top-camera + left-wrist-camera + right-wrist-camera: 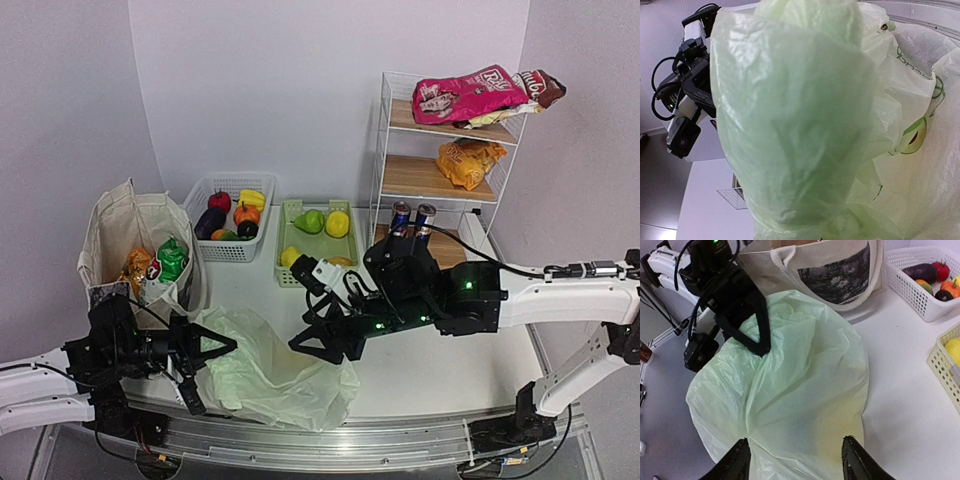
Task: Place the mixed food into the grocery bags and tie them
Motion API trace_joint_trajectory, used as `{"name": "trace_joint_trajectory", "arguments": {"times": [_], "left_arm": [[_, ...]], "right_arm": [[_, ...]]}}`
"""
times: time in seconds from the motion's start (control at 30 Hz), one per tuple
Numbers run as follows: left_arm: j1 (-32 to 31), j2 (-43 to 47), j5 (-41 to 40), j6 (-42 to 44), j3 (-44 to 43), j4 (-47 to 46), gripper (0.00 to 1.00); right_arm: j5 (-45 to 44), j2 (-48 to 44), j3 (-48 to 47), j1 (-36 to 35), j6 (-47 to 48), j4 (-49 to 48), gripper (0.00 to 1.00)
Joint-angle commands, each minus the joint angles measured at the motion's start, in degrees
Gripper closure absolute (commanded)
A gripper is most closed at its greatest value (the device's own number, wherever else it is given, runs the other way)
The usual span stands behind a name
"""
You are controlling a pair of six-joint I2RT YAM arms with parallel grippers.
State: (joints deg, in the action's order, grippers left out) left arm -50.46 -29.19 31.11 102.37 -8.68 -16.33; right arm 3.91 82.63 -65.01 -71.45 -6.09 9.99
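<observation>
The pale-green plastic bag (pixel 270 375) hangs from my left gripper above the table in front of the arms, and a faint yellow tint shows through it (pixel 805 390). My left gripper (pixel 228 346) is shut on a bunched fold at the bag's left side (pixel 759 337). In the left wrist view the bag (pixel 800 120) fills the frame and hides my fingers. My right gripper (pixel 797 460) hangs open by the bag's right side, holding nothing. The beige canvas tote (pixel 130 235) stands at the left with an orange packet (pixel 135 266) and a green packet (pixel 172 258) inside.
A white basket (pixel 205 250) and a green basket (pixel 290 222) of toy fruit sit behind the bag. The wire shelf (pixel 385 140) at the right holds a pink snack packet (pixel 465 95), an orange packet (pixel 470 162) and two cans (pixel 412 216).
</observation>
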Motion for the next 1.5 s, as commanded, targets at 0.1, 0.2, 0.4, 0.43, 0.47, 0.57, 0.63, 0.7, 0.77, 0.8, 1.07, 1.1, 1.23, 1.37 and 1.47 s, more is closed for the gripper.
{"name": "trace_joint_trajectory", "arguments": {"times": [0.1, 0.2, 0.4, 0.43, 0.47, 0.57, 0.63, 0.7, 0.77, 0.8, 1.07, 1.1, 1.23, 1.37, 1.47], "left_arm": [[0.0, -9.1, -7.6, -16.9, -18.9, 19.6, 1.0], [0.0, -14.6, -6.7, -25.3, -28.3, 32.5, 1.0], [0.0, -30.6, -1.7, -46.8, -49.6, 55.6, 1.0], [0.0, -32.9, -0.3, -51.0, -52.3, 57.6, 1.0], [0.0, -34.6, 1.8, -54.3, -54.3, 59.5, 1.0], [0.0, -39.0, 7.5, -62.0, -59.1, 64.7, 1.0], [0.0, -41.3, 9.0, -67.2, -60.7, 65.9, 1.0], [0.0, -43.2, 6.7, -73.0, -61.9, 66.0, 1.0], [0.0, -45.8, 0.8, -78.6, -63.7, 66.6, 1.0], [0.0, -47.3, -2.0, -81.2, -65.0, 67.3, 1.0], [0.0, -48.2, -3.8, -88.7, -70.7, 68.4, 1.0], [0.0, -47.5, -2.7, -88.2, -70.8, 68.3, 1.0], [0.0, -44.4, -1.3, -83.9, -69.4, 67.5, 1.0], [0.0, -43.3, -4.6, -79.9, -67.6, 66.7, 1.0], [0.0, -43.1, -7.0, -78.9, -67.4, 64.4, 1.0]], "right_arm": [[3.9, 2.4, -4.8, -4.3, 3.3, -1.1, 0.24], [5.4, 2.5, -6.3, -5.1, 4.7, -1.1, 0.24], [-0.4, -3.3, -5.2, -5.1, 6.0, -1.8, 0.24], [-1.7, -4.1, -5.2, -5.1, 7.1, -1.8, 0.23], [-3.0, -4.7, -5.4, -5.1, 7.5, -1.8, 0.22], [-7.4, -6.0, -6.1, -5.1, 6.5, -1.7, 0.17], [-11.8, -6.3, -6.7, -5.1, 4.2, -1.2, 0.15], [-13.9, -6.2, -7.2, -5.1, 3.3, -0.4, 0.14], [-14.0, -4.9, -8.6, -5.1, 2.5, 1.2, 0.14], [-13.8, -4.2, -9.8, -5.1, 2.0, 2.6, 0.12], [-14.0, 3.8, -14.9, -4.8, 3.7, 3.0, 0.08], [-14.5, 4.4, -15.1, -4.4, 3.7, 3.0, 0.08], [-15.0, 4.4, -12.2, -0.8, 1.0, -0.9, 0.09], [-10.0, 6.7, -13.1, 0.7, 2.4, -4.9, 0.1], [-8.9, 9.2, -14.7, 0.8, 2.9, -4.9, 0.13]]}}
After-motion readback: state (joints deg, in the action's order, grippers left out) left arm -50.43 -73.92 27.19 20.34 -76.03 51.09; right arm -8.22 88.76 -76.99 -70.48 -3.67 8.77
